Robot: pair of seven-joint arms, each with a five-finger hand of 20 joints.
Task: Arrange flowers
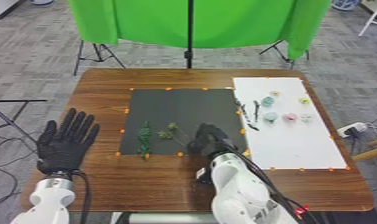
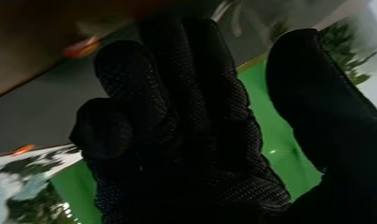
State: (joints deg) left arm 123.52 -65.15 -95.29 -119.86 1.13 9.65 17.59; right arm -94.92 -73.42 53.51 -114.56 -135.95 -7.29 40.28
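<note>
1. Flowers, on white mat (image 1: pixel 300 145): pink flower (image 1: pixel 289 117) near the centre; taken as the clock's hub, it has a blue-green flower (image 1: pixel 271 117) at 9 o'clock, a pale flower (image 1: pixel 306 118) at 3, a yellow flower (image 1: pixel 304 100) at 1, a second blue-green flower (image 1: pixel 268 101) between 10 and 11, and a small cream flower (image 1: pixel 275 93) between 11 and 12
2. Dark stems (image 1: pixel 247 116), at 9 o'clock of the same hub, along the mat's edge nearest the dark mat (image 1: pixel 180 105)
3. Leafy green stem (image 1: pixel 144 137), lying on the dark mat at 8 o'clock of its centre; small-headed sprigs (image 1: pixel 170 132) just beside it, at 7 o'clock
4. Right hand (image 1: pixel 207 137), at the dark mat's edge between 4 and 5 o'clock; in the right wrist view its fingers (image 2: pixel 171 85) lie close together, slightly bent, with the thumb (image 2: pixel 304 80) apart and green cloth (image 2: pixel 264 102) seen through the gap
5. Left hand (image 1: pixel 63 152), over the wooden table (image 1: pixel 104 192), between 8 and 9 o'clock of the dark mat's centre; fingers straight, slightly spread, pointing toward 12
6. Orange markers (image 1: pixel 168 89), spaced around both mats; black stand (image 1: pixel 190 52) before the cloth, at 12 o'clock beyond the table
</note>
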